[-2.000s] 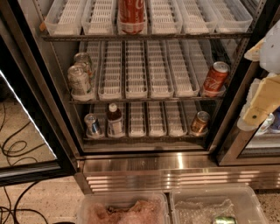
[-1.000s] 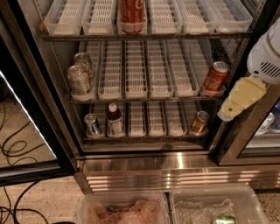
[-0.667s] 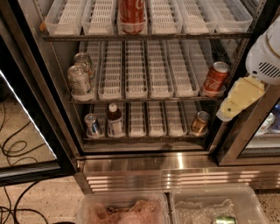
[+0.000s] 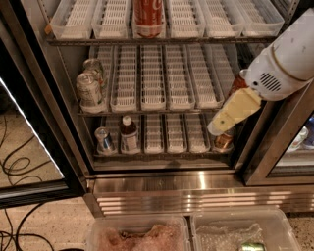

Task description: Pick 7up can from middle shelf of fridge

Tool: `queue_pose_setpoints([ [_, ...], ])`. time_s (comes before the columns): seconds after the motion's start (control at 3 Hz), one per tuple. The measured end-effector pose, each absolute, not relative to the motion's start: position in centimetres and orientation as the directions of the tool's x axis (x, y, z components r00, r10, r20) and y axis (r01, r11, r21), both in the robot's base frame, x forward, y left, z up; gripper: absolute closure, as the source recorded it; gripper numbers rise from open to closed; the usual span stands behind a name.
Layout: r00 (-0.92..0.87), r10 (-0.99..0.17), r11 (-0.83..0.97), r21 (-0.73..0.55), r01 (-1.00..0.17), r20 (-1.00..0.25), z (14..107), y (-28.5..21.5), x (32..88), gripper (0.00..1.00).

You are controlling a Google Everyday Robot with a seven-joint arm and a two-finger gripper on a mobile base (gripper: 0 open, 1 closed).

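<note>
Smooth cream gripper (image 4: pixel 218 126) hangs well right of silvery 7up can (image 4: pixel 90 90).

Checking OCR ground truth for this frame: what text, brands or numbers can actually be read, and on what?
Nothing reads clearly.
On the red can, top shelf: white script, too blurred to read.
On the pale can and its twin, middle shelf: faint markings, unreadable.
On the bottle and small can, bottom shelf: labels too small.
On the gripper, low at the fridge's right side: none visible.
</note>
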State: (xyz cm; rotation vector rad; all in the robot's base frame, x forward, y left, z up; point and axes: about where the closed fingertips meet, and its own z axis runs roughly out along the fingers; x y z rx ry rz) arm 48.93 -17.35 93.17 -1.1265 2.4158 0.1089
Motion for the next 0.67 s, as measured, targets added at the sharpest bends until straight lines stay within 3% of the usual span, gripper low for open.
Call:
queue_pose_setpoints([
  [0.67,-0.551,-0.673,0.656,-0.053,-0.753,-0.493,93.26,-15.04,48.47,0.00],
])
